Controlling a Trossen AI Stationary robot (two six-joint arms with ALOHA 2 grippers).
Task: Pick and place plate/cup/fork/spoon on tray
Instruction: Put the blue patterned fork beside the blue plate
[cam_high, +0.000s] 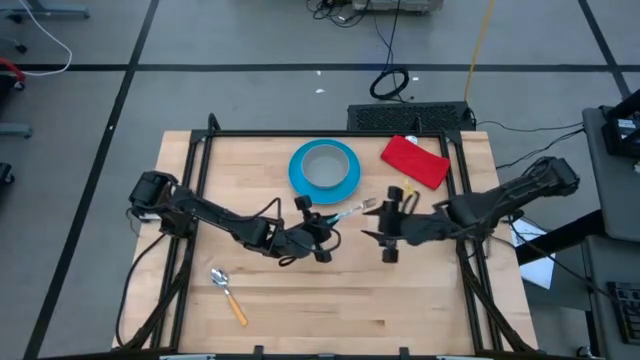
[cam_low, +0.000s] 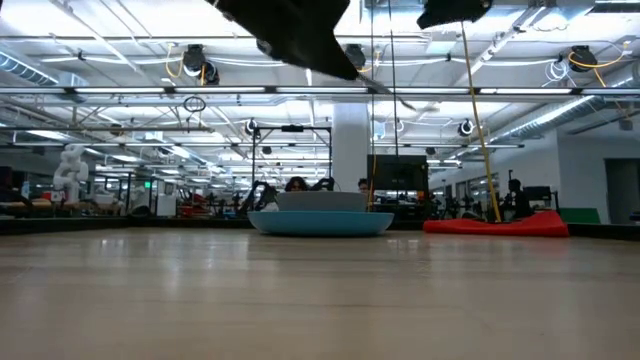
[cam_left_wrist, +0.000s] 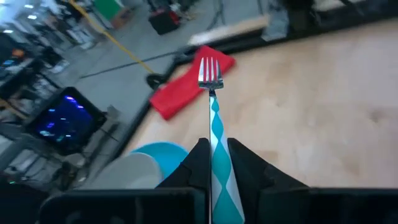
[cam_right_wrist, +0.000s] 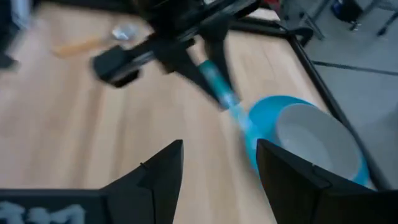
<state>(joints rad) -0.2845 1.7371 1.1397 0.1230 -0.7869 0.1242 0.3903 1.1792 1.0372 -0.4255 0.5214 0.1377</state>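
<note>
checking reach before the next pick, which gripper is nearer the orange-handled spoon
Left. The left gripper, shut on the teal-patterned-handle silver fork, is mid-table, up and right of the orange-handled metal spoon. The open right gripper is farther right, beyond the left one.

A large open-plan robotics lab: beyond the wooden table (cam_low: 320, 290) stretch rows of workbenches, monitors (cam_low: 398, 172) and seated people (cam_low: 296, 184), under exposed ceiling trusses with strip lights (cam_low: 150, 60). Cables (cam_high: 390, 82) trail across the grey floor (cam_high: 200, 40).
</note>
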